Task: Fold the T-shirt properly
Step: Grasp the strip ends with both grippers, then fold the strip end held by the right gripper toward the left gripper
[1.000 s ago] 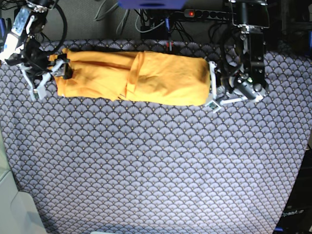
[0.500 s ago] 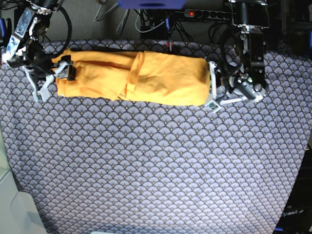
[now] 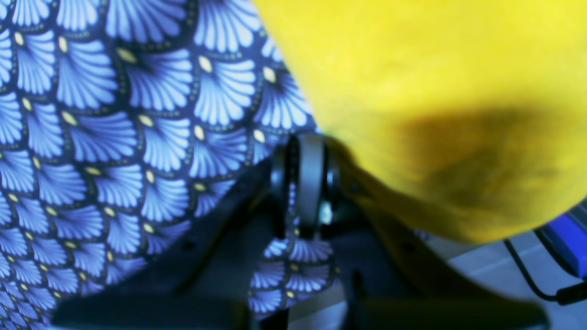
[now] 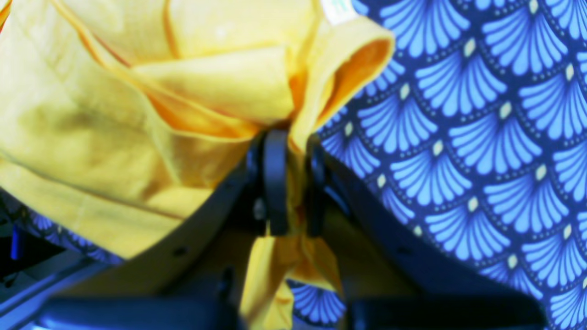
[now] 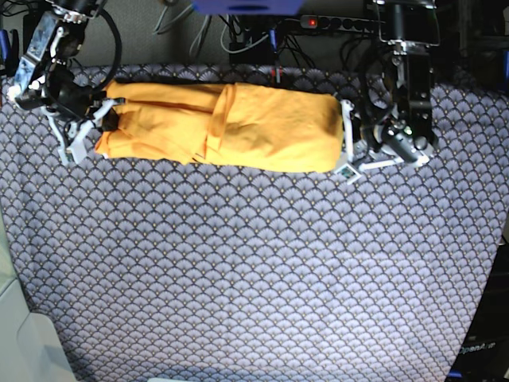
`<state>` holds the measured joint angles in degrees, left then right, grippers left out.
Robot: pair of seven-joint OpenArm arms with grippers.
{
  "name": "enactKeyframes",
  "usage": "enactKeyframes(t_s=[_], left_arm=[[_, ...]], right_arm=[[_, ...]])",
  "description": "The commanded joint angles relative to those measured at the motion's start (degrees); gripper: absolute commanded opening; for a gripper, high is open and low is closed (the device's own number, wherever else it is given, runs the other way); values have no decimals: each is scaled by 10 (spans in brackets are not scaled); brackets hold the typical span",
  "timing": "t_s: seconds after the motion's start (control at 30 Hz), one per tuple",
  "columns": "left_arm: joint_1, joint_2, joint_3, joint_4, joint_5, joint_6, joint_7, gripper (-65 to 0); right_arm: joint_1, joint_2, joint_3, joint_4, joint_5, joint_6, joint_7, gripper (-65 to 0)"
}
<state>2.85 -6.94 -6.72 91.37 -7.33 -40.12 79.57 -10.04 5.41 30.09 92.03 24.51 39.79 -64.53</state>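
Tablecloth (image 5: 254, 278) bare in front | T-shirt (image 5: 238, 127) far edge | right gripper (image 4: 289, 183) pinching it | left gripper (image 3: 305, 183) closed

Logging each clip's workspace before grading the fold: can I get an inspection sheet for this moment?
Surface: blue-grey fan-patterned tablecloth, flat.
Job's things: plain yellow-orange cotton T-shirt folded into a long band along the far edge.
Clutter: nothing seen.
End effectors: right end effector shut on bunched shirt cloth; left end effector closed at the band's other end, grip on cloth unclear.
Cables: black cables behind the table.
Surroundings: power strip with red light.
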Motion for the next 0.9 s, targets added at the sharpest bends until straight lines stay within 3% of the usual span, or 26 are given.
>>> enactKeyframes(t_s=[0.0,0.17,0.43,0.73,0.87], left_arm=[[8,2,2,-15,13,1,4,-610],[7,1,1,-15,13,1,4,-610],[-5,0,-55,-15,8,1,4,-610],[-12,-2,-62,-17,13,1,4,-610],[-12,0,-63,-22,13,1,4,-610]], right_arm=[[-5,2,-2,1,-13,2,-27,-650],[-4,3,-2,28,-13,2,-23,-650],[-28,-1,-9,196,-16,2,-27,-650],[-38,-2,-80,208,-14,2,-26,-650],[-38,-21,-108,210,-15,2,-26,-650]])
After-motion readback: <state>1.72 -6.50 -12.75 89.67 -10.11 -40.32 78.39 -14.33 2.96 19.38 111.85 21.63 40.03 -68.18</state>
